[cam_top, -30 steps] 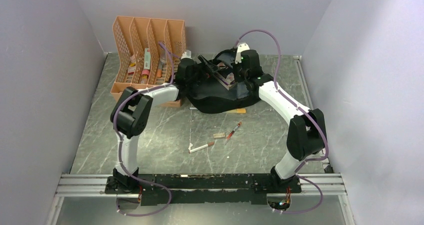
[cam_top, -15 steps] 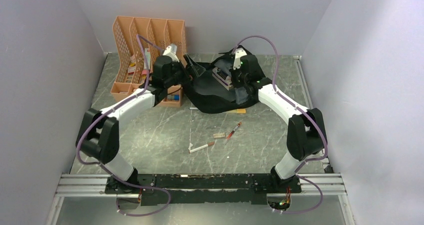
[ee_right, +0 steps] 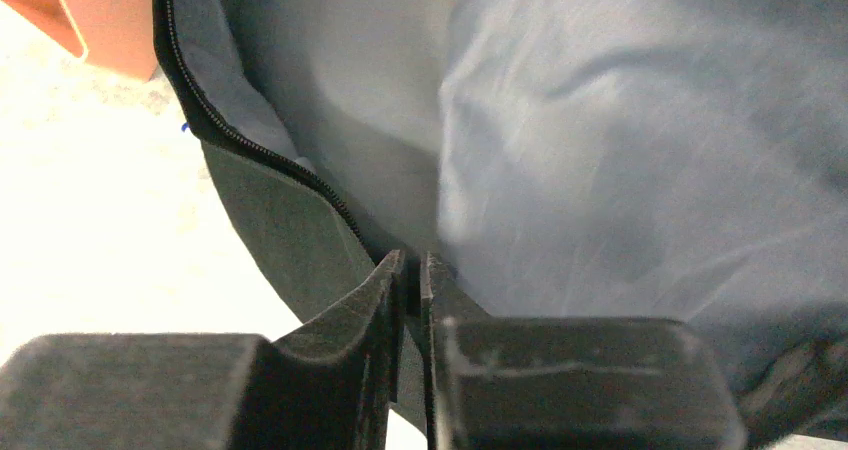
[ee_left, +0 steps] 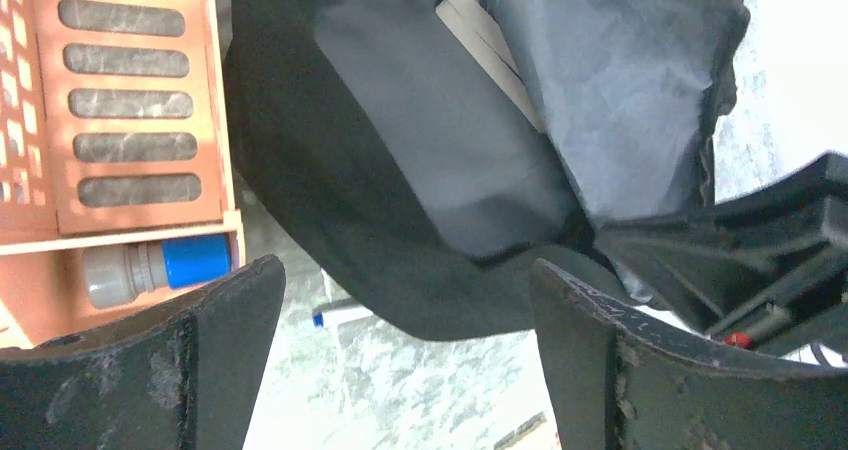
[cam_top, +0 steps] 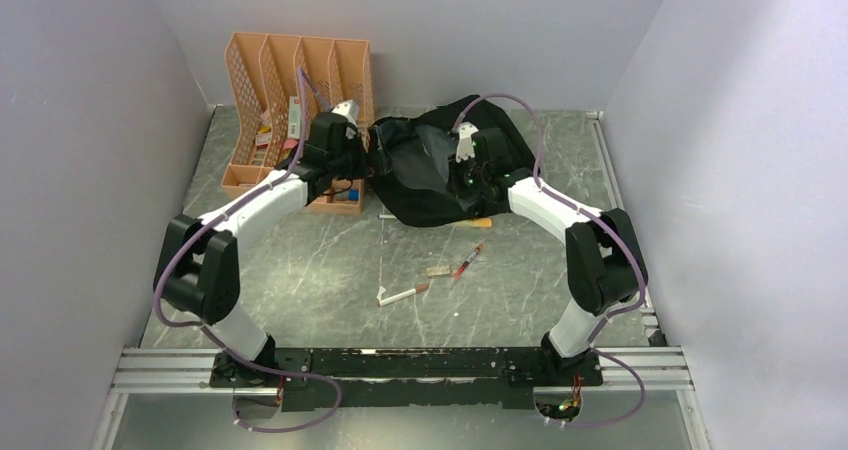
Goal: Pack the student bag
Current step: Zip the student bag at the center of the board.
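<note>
The student bag is a black backpack lying at the back of the table, with its flap folded over the opening. In the left wrist view a book's pale page edges show inside the bag. My left gripper hangs open just left of the bag, with nothing between its fingers. My right gripper is over the bag's top. In the right wrist view its jaws stand nearly together, pinching a dark edge of the bag's fabric beside the zipper.
An orange slotted desk organizer stands left of the bag, with a grey and blue tube at its base. A white pen pokes out under the bag. Two pens and a small eraser lie mid-table.
The left arm has drawn back to the left, out of the bag. The right gripper has swung the flap over, so the book no longer shows from above.
</note>
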`<action>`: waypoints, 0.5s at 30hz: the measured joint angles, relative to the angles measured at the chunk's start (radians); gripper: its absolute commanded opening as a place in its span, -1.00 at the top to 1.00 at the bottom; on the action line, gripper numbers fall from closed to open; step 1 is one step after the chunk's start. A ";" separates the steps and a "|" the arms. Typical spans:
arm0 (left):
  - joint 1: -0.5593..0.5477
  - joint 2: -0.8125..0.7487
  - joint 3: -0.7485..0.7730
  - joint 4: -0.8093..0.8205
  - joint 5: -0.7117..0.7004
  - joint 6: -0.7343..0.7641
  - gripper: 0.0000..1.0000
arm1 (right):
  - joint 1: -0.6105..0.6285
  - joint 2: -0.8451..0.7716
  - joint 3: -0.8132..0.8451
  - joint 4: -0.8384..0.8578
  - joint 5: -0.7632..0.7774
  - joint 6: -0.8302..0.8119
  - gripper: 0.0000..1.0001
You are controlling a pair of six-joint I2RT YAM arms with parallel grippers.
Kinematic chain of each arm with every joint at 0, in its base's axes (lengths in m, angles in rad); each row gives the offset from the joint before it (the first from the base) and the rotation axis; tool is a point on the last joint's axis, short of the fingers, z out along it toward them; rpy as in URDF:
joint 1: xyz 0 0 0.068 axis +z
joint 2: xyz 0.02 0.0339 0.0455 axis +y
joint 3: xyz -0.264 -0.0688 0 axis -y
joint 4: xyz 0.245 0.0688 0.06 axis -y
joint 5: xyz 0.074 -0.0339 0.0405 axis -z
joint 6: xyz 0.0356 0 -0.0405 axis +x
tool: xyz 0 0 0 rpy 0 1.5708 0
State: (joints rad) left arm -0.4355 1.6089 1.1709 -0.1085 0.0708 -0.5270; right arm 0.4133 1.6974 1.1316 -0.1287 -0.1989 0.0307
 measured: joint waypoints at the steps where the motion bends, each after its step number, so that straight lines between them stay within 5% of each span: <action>1: 0.000 0.014 0.013 -0.006 0.000 0.003 -0.88 | 0.002 0.000 -0.003 0.000 -0.010 0.005 0.83; 15: 0.000 0.289 0.293 -0.120 -0.024 -0.073 -0.83 | 0.008 -0.016 -0.020 -0.015 -0.012 0.029 0.64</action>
State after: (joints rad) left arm -0.4355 1.8980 1.4643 -0.2287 0.0463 -0.5999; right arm 0.4217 1.6814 1.1114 -0.1436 -0.2111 0.0593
